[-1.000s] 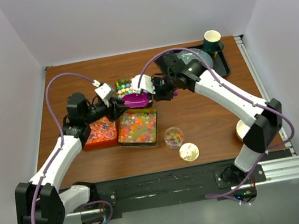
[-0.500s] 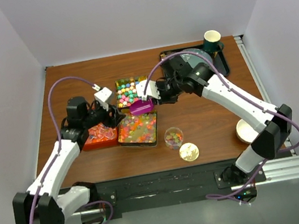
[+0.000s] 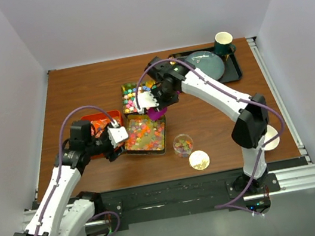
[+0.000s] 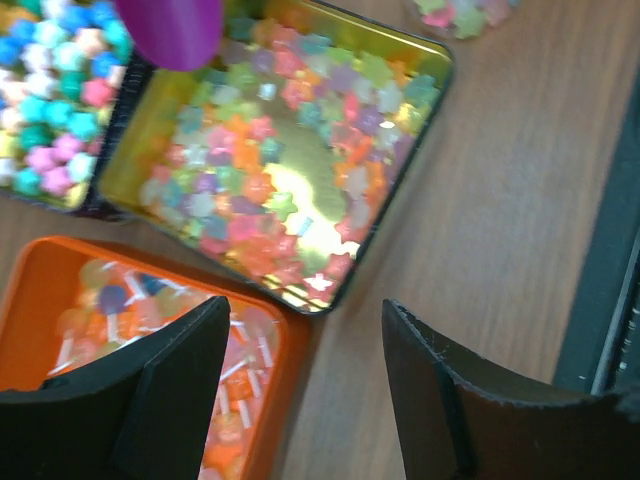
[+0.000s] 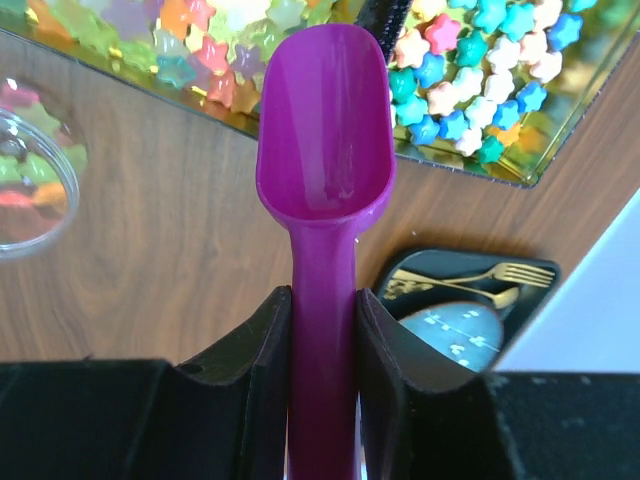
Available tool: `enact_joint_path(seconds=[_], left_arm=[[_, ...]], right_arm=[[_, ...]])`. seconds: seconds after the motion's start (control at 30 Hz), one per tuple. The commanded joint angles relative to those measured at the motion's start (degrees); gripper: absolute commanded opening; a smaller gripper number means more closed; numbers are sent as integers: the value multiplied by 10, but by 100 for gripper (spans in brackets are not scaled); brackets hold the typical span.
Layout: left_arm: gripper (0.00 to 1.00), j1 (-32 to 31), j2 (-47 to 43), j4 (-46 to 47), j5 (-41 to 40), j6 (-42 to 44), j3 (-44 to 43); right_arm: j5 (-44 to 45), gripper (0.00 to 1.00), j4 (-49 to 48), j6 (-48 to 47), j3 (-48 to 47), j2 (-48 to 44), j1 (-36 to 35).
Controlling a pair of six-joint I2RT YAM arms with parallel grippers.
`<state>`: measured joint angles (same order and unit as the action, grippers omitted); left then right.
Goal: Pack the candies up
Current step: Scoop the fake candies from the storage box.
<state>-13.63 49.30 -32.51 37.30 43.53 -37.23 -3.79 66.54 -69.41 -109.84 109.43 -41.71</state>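
At mid-table, lying in tins: candies (image 4: 255, 130), tiny stars with no long axis to tell, translucent ones in the gold tin (image 4: 443, 62), pastel ones in the far tin (image 5: 520, 178), a few in the clear cup (image 5: 78, 150). Clamps the purple scoop (image 5: 325, 130) by its handle in the right gripper (image 5: 323, 300), empty bowl pointing at the tins. Holds the left gripper (image 4: 303, 330) parted and empty above the gold tin's corner
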Motion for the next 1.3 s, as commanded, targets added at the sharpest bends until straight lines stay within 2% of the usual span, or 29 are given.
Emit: enact_joint_path(seconds=[0.0,0.27,0.5,0.73,0.93,1.27], left_arm=[[66,3,-2,4,66,49,30],[65,2,-49,50,61,28,106],[63,3,-40,6,10,64,103],[63,-11,-82,-38,9,87,107],[62,-9,-126,-40,6,96,124],[60,4,-60,18,29,58,110]], right_arm=[[82,0,60,-21,-63,21,-38],[188,0,47,11,-63,59,-82],[238,0,29,54,-82,102,-115],[196,0,35,103,-105,135,-144],[170,0,29,89,-59,124,-149],[143,0,17,48,-27,125,-145]])
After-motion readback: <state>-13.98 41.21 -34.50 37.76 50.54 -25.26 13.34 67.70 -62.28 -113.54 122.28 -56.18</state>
